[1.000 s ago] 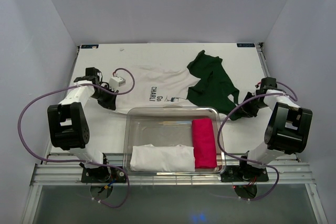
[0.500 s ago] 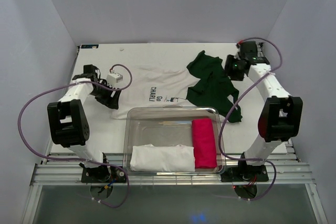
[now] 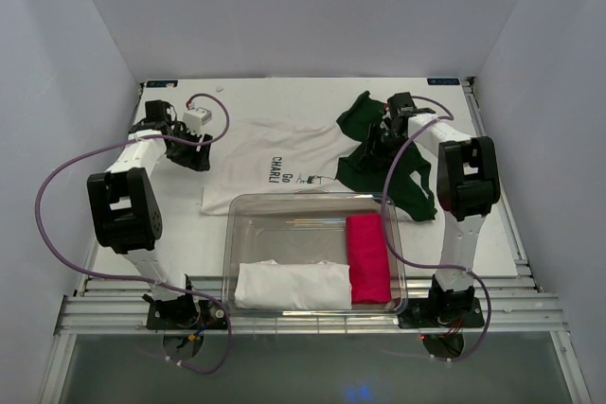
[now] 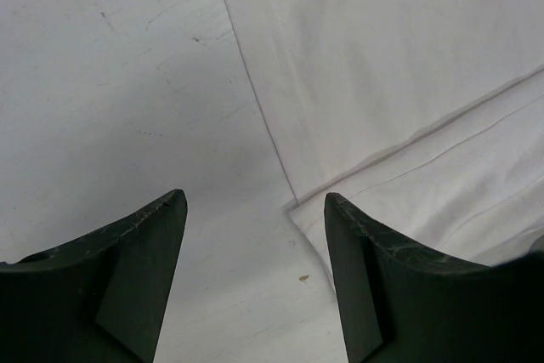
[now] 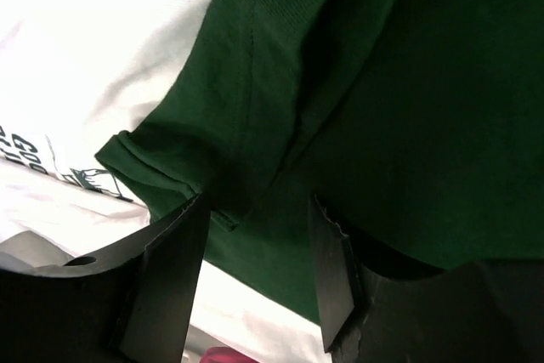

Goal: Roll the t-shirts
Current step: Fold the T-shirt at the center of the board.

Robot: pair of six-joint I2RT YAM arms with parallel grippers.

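Currently spread wide, gripping nothing: left gripper (image 4: 255, 203), over bare table (image 4: 102, 82) just beside left edge of white t-shirt (image 4: 382, 65). Lying flat mid-table, that white tee, black lettering toward clear bin (image 3: 230, 234). Half open and closing: right gripper (image 5: 255, 206), directly above folded edge of dark green t-shirt (image 5: 408, 82), contact unclear. Crumpled green tee overlapping white tee's right side. Inside bin: pink rolled cloth (image 3: 367, 257) beside white rolled cloth (image 3: 292, 286).
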